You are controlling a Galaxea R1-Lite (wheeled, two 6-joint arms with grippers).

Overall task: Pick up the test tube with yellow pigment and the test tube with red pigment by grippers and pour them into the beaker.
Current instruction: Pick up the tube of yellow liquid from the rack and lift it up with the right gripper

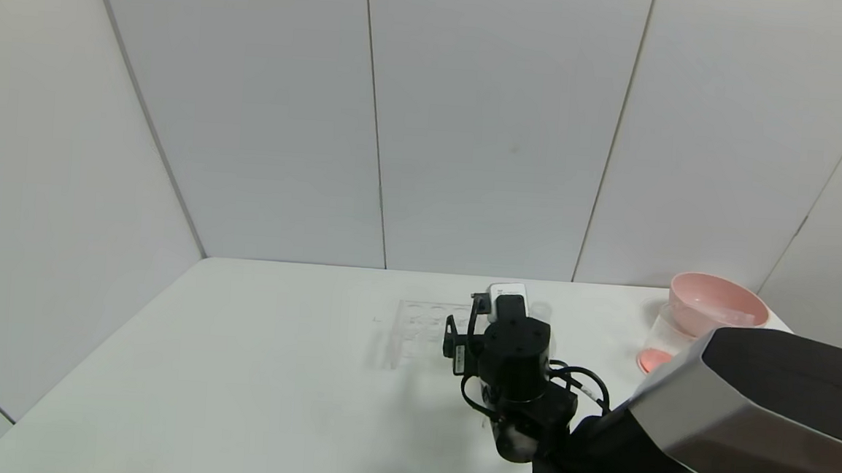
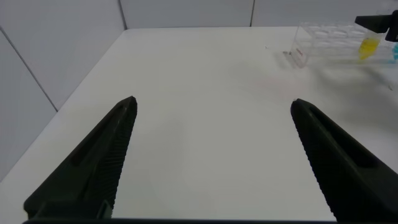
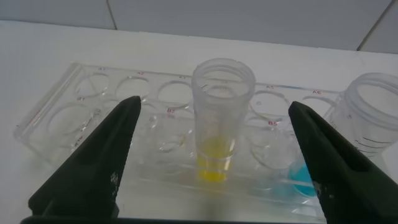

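Right wrist view: one test tube with yellow pigment upright in the clear rack, one blue-liquid tube beside it. Right gripper spread wide, tube between fingers, untouched. Left gripper also spread, over bare table.

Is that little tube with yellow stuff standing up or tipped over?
Upright: the yellow tube stands in the rack, mouth up, yellow liquid at its bottom.
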